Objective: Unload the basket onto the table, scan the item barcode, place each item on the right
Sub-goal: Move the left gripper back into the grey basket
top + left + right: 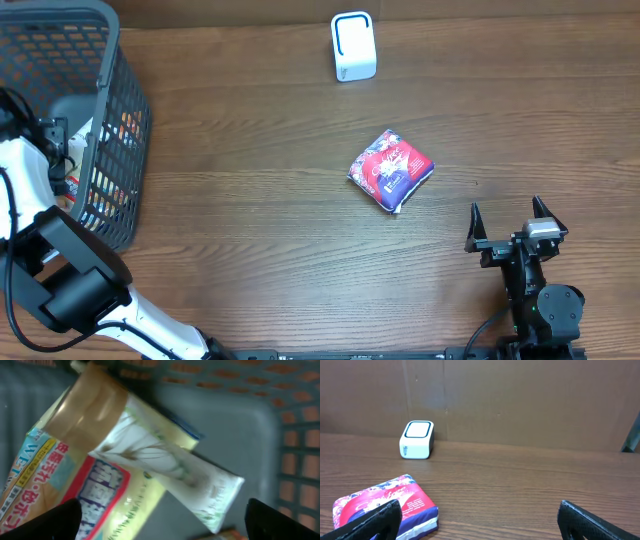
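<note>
A white tube with a tan cap (165, 465) lies across a red and yellow wipes pack (75, 490) on the floor of the grey basket (260, 425). My left gripper (162, 520) hovers open just above them, with its fingers either side of the tube's flat end and holding nothing. A red and purple packet (390, 170) lies in the middle of the table. The white scanner (353, 47) stands at the back. My right gripper (506, 215) rests open near the front right, with the packet (380, 505) ahead to its left and the scanner (416, 440) beyond.
The mesh basket (110, 60) fills the far left of the table, with my left arm (30, 170) reaching into it. An orange-edged item (225, 535) peeks out under the tube's end. A brown wall stands behind the scanner.
</note>
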### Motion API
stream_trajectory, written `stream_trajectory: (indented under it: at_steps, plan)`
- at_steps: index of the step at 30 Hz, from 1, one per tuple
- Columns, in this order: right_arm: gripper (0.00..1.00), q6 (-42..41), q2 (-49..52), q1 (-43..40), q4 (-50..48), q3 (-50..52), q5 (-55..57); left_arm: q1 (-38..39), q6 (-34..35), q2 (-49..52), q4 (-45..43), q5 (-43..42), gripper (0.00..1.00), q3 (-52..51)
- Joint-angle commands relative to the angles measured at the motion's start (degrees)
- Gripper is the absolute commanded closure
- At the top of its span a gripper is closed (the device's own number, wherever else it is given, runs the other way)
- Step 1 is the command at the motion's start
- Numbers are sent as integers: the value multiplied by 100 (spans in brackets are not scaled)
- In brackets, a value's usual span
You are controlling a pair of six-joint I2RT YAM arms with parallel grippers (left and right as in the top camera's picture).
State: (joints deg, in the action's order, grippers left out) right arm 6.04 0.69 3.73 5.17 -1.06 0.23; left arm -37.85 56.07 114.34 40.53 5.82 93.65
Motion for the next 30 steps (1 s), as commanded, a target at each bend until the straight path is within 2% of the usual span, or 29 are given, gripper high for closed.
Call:
stream_trajectory:
  at_steps: [1,4,7,13,17,21,25,30]
  plan:
    - [0,20,-52,-26,-35,59,11,0,223,-26,15,391,6,-385]
    - [0,22,-52,-26,-35,59,11,-22,-31,-28,310,822,5,-391]
    - [0,22,-52,-26,-35,59,13,-85,-531,-57,579,833,4,-321]
    - [0,22,-52,-26,-35,59,13,-267,-601,-118,1545,859,10,284]
    - [0,22,-52,-26,-35,59,11,-330,-896,-118,2273,1008,10,938]
    - [0,22,-52,-26,-35,59,11,-339,-1032,-92,2699,1259,10,922]
    - [0,22,-52,-26,-35,59,11,-297,-1080,-26,2677,1209,10,413]
    - [0,22,-52,-26,-35,59,11,-264,-1397,-26,2103,1080,10,-245]
